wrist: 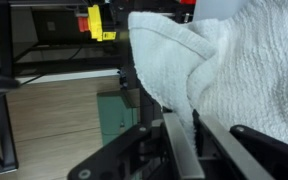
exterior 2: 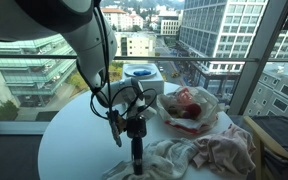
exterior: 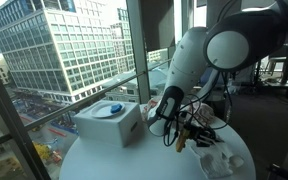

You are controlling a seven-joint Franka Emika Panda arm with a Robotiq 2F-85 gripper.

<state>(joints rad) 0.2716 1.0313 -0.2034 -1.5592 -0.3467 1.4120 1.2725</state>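
My gripper (wrist: 184,135) is opening on a fold of a white terry towel (wrist: 219,60), which fills the upper right of the wrist view and lies between the two fingers. In both exterior views the gripper (exterior 2: 136,160) (exterior: 182,140) points mostly sideways over the round white table (exterior 2: 79,135). It meets the edge of a crumpled white towel (exterior 2: 199,155) (exterior: 219,160) lying near the table's edge.
A white box with a blue object on top (exterior 2: 141,72) (exterior: 109,120) stands near the window. A clear container with red contents (exterior 2: 189,108) sits beside the towel. A yellow-tagged object (wrist: 96,22) hangs in the wrist view. Glass windows border the table.
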